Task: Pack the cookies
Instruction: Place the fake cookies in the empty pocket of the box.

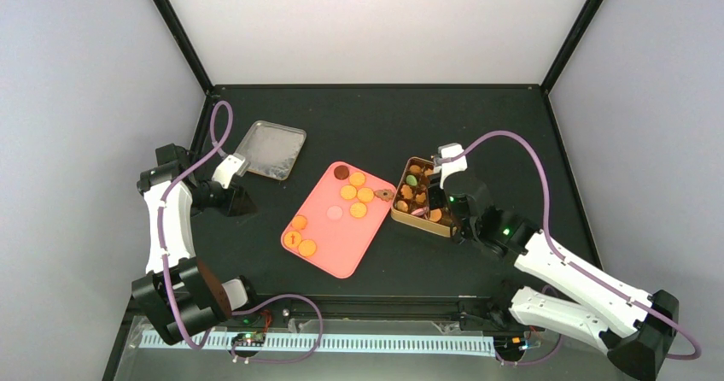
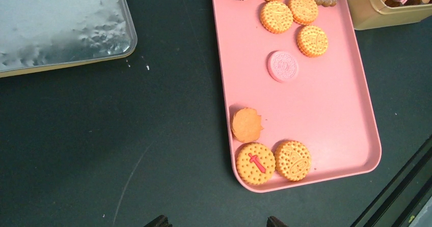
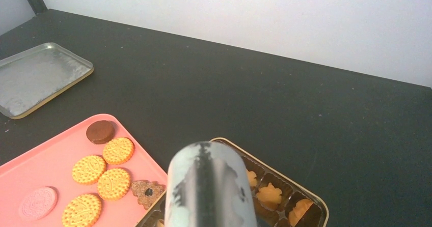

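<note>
The left pincer [image 2: 216, 222] hangs over the bare desk [image 2: 76, 145], its two tips apart with nothing between them. Ahead of it and to its right lies the pink tray [image 2: 331, 115], whose long axis runs away from the pincer, from its near end to its far end. The cookies [image 2: 276, 17] on the tray lie flat, faces up; most, being round, have no long axis of their own. Most cluster at the tray's far end, a pink one [image 2: 282, 66] lies alone near the middle, and three sit at the near end. One of these [image 2: 255, 163] bears a red mark that slants across its face. Ahead and to the left of this pincer lies the silver lid [image 2: 56, 23].

The right pincer [image 1: 442, 195] is above the gold tin [image 1: 414, 221], where more cookies rest in the compartments below it. Whether this pincer is apart or together cannot be told.
</note>
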